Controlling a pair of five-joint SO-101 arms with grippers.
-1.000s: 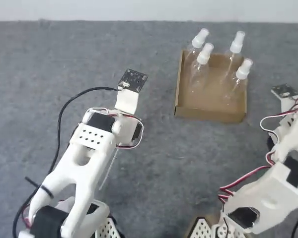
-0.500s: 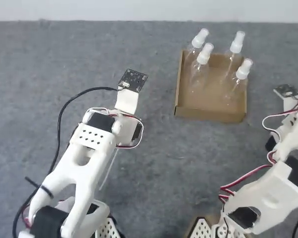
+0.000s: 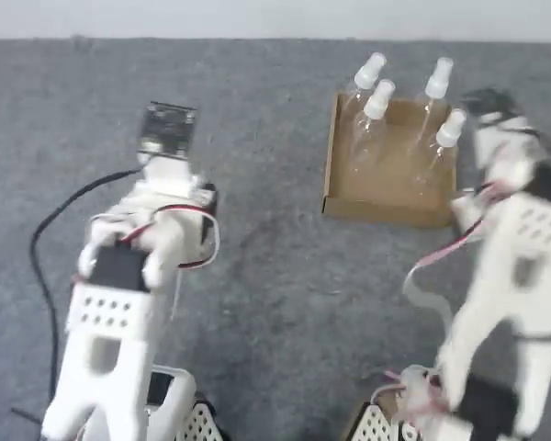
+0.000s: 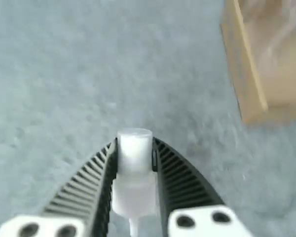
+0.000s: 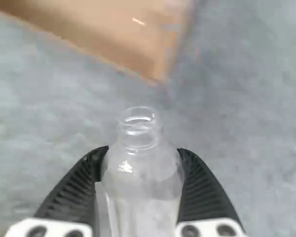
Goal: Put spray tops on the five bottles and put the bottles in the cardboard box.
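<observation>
In the left wrist view my left gripper (image 4: 134, 144) is shut on a white spray top (image 4: 134, 168), held above the grey carpet. In the right wrist view my right gripper (image 5: 140, 152) is shut on a clear bottle (image 5: 139, 148) whose neck is open, close to a corner of the cardboard box (image 5: 113, 34). From above, the box (image 3: 386, 209) lies at the back right with several capped bottles (image 3: 376, 110) standing in it. The left arm (image 3: 156, 230) stands left of the box, and the right arm (image 3: 519, 239) rises at the box's right side.
Grey carpet (image 3: 285, 276) covers the table between the two arms. Cables (image 3: 46, 239) loop beside the left arm, and the arm bases stand at the near edge. The box's side wall (image 4: 251, 74) is off to one side in the left wrist view.
Both arms have swung. The left arm's wrist moved left, away from the box. The right arm rose and moved in toward the box's right edge.
</observation>
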